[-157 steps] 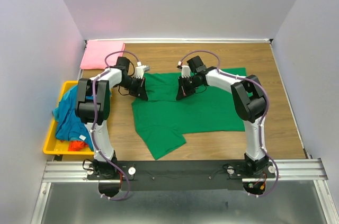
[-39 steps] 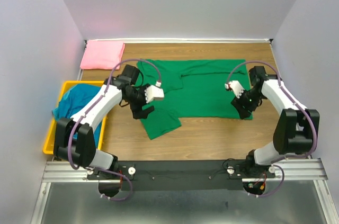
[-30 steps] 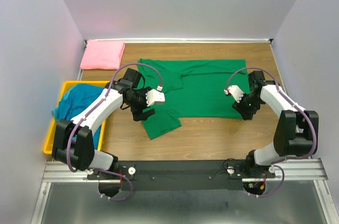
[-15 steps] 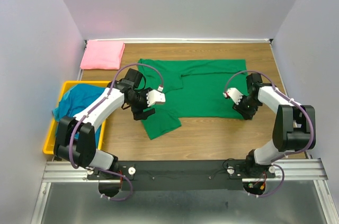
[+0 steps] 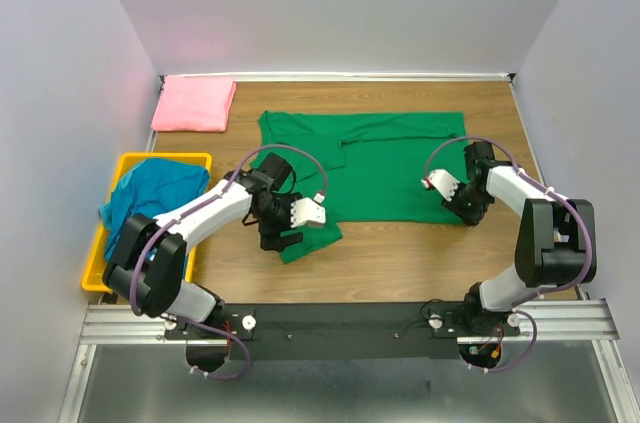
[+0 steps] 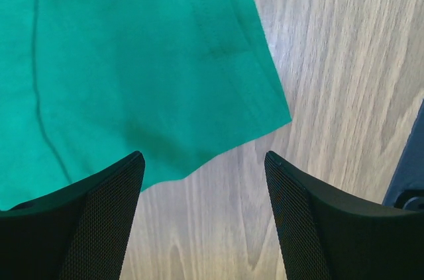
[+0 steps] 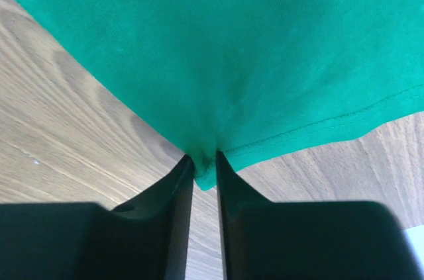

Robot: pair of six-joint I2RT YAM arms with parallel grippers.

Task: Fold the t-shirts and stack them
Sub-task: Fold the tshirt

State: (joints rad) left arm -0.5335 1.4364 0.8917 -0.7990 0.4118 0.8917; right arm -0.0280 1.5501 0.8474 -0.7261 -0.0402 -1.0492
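The pink t-shirt [image 5: 193, 104] is found folded at the far corner of the bench [image 5: 400, 253], well beyond the left claw [image 6: 202, 161], while the teal-blue t-shirt [image 5: 150, 193] is left heaped in the yellow bin [image 5: 95, 273] on that claw's outer side. The green t-shirt [image 5: 390, 168] lies flat, its far side already folded in. Its sleeve lies just under the spread, empty left claw and its hem corner is pinched in the nearly closed right claw [image 7: 204, 157], so most folding and all stacking is judged outstanding.

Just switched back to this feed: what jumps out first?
The bright green t-shirt lying partly folded mid-table dominates. The right gripper pinches its near right hem corner, while the left gripper hangs open over the near left sleeve. A folded pink t-shirt lies in the far left corner; a teal t-shirt is heaped in the yellow bin.
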